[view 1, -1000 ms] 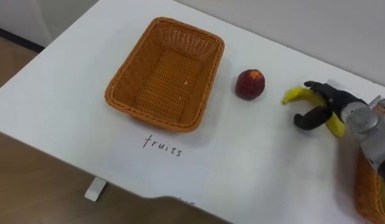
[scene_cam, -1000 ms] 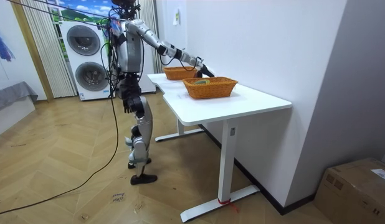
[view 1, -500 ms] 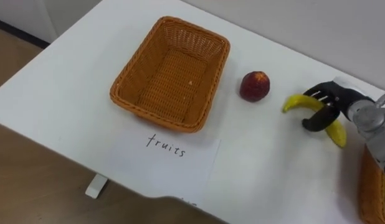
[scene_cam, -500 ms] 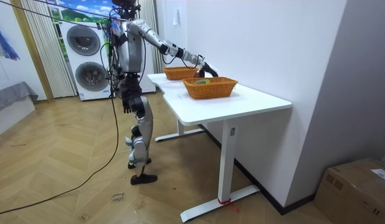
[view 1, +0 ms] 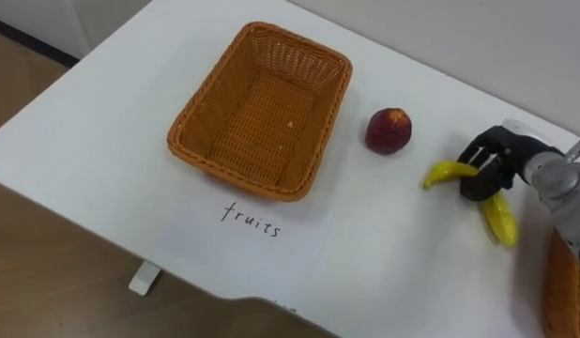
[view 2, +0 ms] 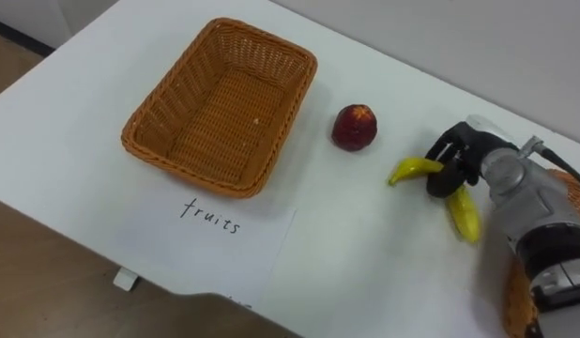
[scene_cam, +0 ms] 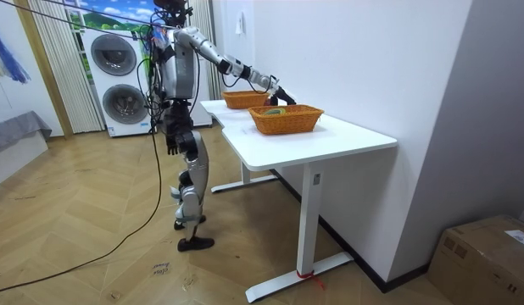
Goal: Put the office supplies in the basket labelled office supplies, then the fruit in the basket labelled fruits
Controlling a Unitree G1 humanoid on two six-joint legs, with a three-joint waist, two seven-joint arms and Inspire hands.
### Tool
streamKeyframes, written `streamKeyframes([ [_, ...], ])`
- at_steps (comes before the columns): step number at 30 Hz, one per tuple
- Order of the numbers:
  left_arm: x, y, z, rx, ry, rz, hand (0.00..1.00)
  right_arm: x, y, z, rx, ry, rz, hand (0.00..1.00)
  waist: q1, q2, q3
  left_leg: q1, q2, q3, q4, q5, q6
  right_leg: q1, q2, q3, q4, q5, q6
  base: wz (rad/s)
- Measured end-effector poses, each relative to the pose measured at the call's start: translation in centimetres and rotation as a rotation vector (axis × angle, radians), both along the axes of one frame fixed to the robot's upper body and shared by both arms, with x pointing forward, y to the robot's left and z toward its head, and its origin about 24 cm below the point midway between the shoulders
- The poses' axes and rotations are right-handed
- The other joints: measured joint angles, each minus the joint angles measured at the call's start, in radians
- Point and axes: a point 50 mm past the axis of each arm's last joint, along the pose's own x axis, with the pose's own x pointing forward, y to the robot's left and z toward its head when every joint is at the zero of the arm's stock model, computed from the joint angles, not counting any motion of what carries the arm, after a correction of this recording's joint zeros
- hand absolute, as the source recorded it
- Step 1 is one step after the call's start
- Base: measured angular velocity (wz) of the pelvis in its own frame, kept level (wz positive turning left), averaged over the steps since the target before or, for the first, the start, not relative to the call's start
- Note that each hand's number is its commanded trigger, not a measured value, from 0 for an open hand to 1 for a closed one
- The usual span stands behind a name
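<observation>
Two fruits outside the empty brown woven wicker basket [view 1: 241, 177]: round red fruit [view 1: 389, 130] beside it, curved yellow banana [view 1: 499, 220] farther right, right hand [view 1: 495, 161] fingers curled round it mid-grasp; next, lift and carry left into basket.

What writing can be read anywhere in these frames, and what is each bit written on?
"fruits": handwritten in dark ink on the white paper sheet, which lies on the table just in front of the empty wicker basket.
Small dark marks at the paper sheet's near edge: too small and cut off to read.
No other writing is legible.
</observation>
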Motion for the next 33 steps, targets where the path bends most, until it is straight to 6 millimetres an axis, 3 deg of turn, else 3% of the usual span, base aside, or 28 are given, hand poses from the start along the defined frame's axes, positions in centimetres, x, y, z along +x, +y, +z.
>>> streamKeyframes([
  [7,0.0,0.1,0.0,0.005,0.017,-0.019,0.00,0.0,0.2,-0.3,-0.024,0.030,0.007,1.00,0.014,-0.015,0.0040,0.000,0.000,-0.001,0.002,0.000,0.000,0.001,0.000,-0.004,0.000,0.000,0.000,0.00],
  [11,0.2,0.2,0.1,-0.003,0.019,-0.026,0.00,-0.1,0.1,-0.3,-0.049,0.050,0.003,1.00,0.030,-0.022,0.0024,0.001,0.000,-0.001,0.002,0.000,0.000,0.001,-0.001,-0.004,0.001,0.000,0.000,0.00],
  [21,0.2,1.1,0.5,0.018,0.017,-0.029,0.00,0.2,0.7,-0.1,-0.050,0.051,0.022,1.00,0.029,-0.024,0.0030,0.001,0.000,0.001,0.015,0.000,-0.001,0.003,0.000,-0.003,0.001,0.000,0.000,0.00],
  [30,-0.5,1.4,0.5,0.040,0.011,-0.003,0.00,1.0,4.0,1.8,-0.037,-0.049,0.192,1.00,0.012,-0.027,-0.0013,0.003,0.000,0.005,0.015,0.000,-0.001,0.001,-0.001,-0.002,0.002,0.001,-0.002,-0.02],
  [33,-1.1,1.4,0.4,0.039,0.017,-0.001,0.00,1.2,5.1,2.7,-0.021,-0.097,0.242,1.00,-0.010,-0.025,-0.0048,0.003,-0.001,0.003,0.015,0.001,0.000,0.003,-0.003,0.000,0.002,0.001,-0.002,0.03],
])
